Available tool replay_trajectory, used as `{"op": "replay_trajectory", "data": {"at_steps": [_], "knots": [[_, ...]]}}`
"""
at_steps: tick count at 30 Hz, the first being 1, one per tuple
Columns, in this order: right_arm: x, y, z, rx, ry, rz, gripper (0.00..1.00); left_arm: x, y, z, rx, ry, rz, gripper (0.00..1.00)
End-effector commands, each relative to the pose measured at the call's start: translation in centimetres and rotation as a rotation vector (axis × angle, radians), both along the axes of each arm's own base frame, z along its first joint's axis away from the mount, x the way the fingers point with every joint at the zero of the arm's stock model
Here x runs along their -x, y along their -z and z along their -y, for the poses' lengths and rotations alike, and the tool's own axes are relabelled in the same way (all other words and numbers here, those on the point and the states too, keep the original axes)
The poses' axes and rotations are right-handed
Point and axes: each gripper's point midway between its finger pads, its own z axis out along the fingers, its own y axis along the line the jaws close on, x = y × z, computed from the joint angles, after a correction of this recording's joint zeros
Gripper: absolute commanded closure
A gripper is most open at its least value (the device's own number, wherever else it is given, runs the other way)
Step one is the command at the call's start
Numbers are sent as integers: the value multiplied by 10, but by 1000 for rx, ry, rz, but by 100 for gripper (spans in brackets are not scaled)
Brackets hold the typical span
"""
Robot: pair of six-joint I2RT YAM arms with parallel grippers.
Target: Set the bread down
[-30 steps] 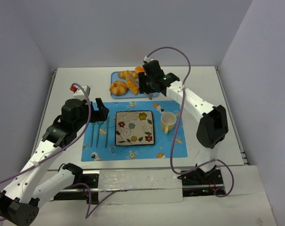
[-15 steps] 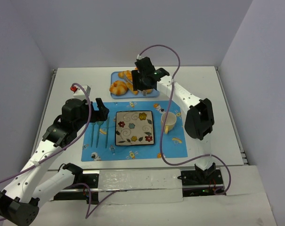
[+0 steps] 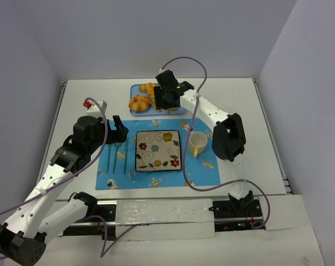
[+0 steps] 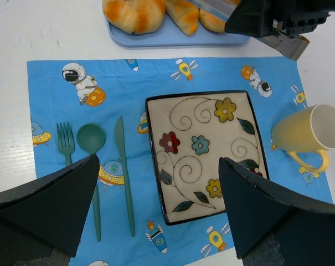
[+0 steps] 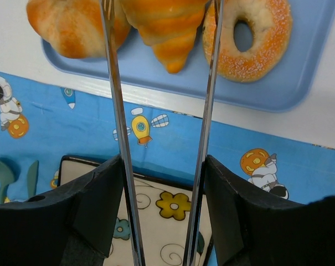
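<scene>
The bread (image 5: pixel 166 25), a long golden-orange ridged croissant, lies on the blue tray (image 5: pixel 300 83) at the back of the table. My right gripper (image 5: pixel 164 160) is shut on metal tongs (image 5: pixel 116 111). The two tong arms reach over the tray and stand either side of the bread; I cannot tell whether they squeeze it. In the top view the right gripper (image 3: pixel 167 98) hides most of the bread. The square flowered plate (image 3: pixel 158 150) sits on the blue placemat. My left gripper (image 4: pixel 159 221) is open and empty above the placemat.
A paler round croissant (image 5: pixel 73 25) lies left of the bread and a sugared ring donut (image 5: pixel 250 36) right of it. A yellow cup (image 3: pixel 196 143) stands right of the plate. A green fork, spoon and knife (image 4: pixel 92 138) lie left of it.
My right arm has swung left and further over the tray with the tongs. The left arm has not moved.
</scene>
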Motion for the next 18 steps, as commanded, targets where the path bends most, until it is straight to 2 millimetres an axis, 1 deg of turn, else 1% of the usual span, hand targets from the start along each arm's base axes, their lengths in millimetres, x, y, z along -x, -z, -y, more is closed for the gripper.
{"op": "replay_trajectory", "data": {"at_steps": [1,4,7,9,10,13,15,16,18], "knots": [[-10,-16,-7,-16,-1,49,36,-3,-4,0,6,-3,22,1],[-10,-11,-8,-17,-6,40,36,-4,-4,0,7,-2,18,1],[-10,-10,-9,-20,-5,39,39,-4,-4,0,7,-2,18,1],[-10,-9,-9,-19,-6,35,44,-4,-3,0,6,-2,17,1],[-10,-8,-9,-18,-3,36,48,-4,-3,0,5,0,17,1],[-8,-8,-8,-20,-4,33,56,-4,-3,0,5,0,17,1],[-6,-8,-7,-20,-5,31,60,-4,-4,0,7,-2,18,1],[-7,-8,-6,-22,-2,32,65,-4,-4,1,8,-1,19,1],[-5,-12,-6,-28,0,40,70,-4,-4,1,9,1,19,1]]}}
